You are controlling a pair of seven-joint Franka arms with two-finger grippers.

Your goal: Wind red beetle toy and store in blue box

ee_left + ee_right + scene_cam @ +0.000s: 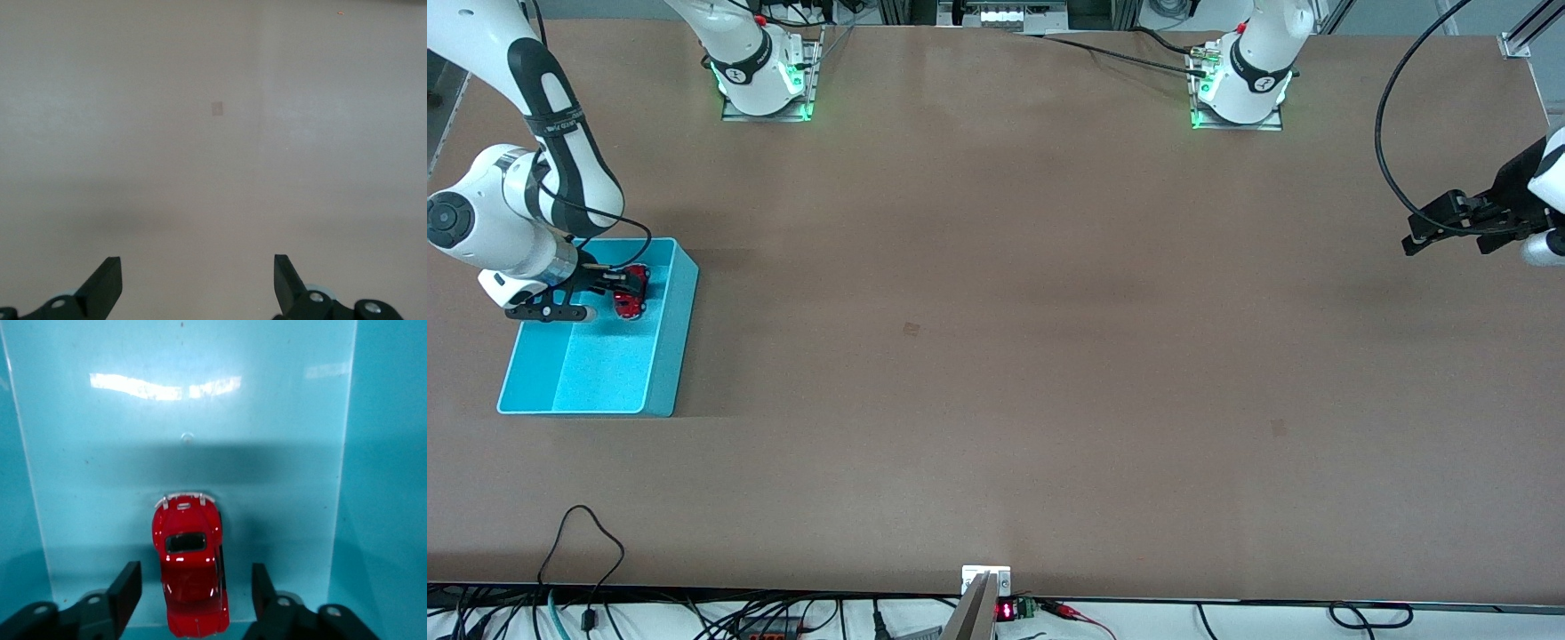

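Observation:
The red beetle toy point(630, 299) lies on the floor of the blue box point(669, 347), in the part of the box farther from the front camera. My right gripper point(633, 290) is down inside the box, open, with a finger on each side of the toy and a gap on both sides. The right wrist view shows the toy point(190, 567) from above between the open right gripper point(195, 573), with the box wall point(383, 487) beside it. My left gripper point(1412, 235) waits open and empty above the table at the left arm's end, and its wrist view shows the gripper point(197, 261) over bare tabletop.
The box stands at the right arm's end of the brown table point(996, 356). Both arm bases stand along the table edge farthest from the front camera. Cables and a small meter point(1005, 610) lie along the edge nearest that camera.

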